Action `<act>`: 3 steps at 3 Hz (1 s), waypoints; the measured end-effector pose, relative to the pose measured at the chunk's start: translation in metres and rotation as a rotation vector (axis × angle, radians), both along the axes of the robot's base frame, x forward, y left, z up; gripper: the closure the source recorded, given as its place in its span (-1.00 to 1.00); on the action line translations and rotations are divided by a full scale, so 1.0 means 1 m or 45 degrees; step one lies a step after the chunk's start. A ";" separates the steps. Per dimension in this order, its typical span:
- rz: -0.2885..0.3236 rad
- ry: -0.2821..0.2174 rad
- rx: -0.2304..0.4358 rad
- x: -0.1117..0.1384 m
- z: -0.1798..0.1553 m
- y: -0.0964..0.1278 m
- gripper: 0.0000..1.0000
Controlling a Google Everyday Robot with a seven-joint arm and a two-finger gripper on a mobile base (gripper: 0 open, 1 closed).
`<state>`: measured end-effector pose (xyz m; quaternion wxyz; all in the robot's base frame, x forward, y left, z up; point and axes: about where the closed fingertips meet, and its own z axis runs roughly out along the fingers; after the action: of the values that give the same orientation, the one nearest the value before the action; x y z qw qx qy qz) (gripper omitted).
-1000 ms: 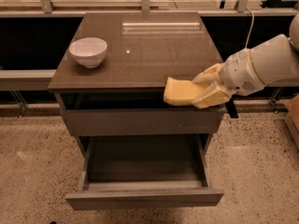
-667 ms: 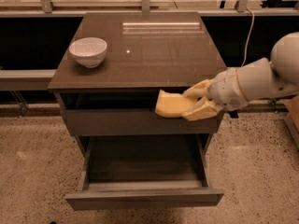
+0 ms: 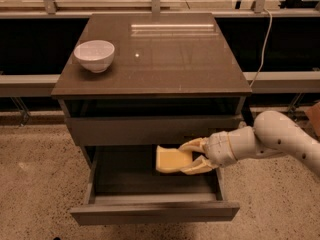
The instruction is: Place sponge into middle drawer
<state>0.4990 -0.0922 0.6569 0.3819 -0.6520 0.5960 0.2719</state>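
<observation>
One light, soft block of foam is the whole load: the sponge (image 3: 171,160) should weigh next to nothing and squash under pressure, so a hold across its thick faces near one end suits it. The gripper (image 3: 192,157), at the end of the white arm (image 3: 270,139), hangs over the open middle drawer (image 3: 155,214). Its jaws are spread to the sponge's thickness and pinch its right end. The sponge appears to hover just above the drawer floor, though contact is hard to rule out.
</observation>
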 end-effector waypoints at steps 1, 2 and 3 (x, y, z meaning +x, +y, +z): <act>0.013 -0.001 0.010 -0.001 -0.007 0.001 1.00; 0.012 0.005 -0.011 -0.001 -0.011 0.004 1.00; -0.023 0.025 -0.061 0.005 -0.063 0.001 1.00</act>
<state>0.5037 -0.0912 0.5942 0.3628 -0.6529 0.6119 0.2603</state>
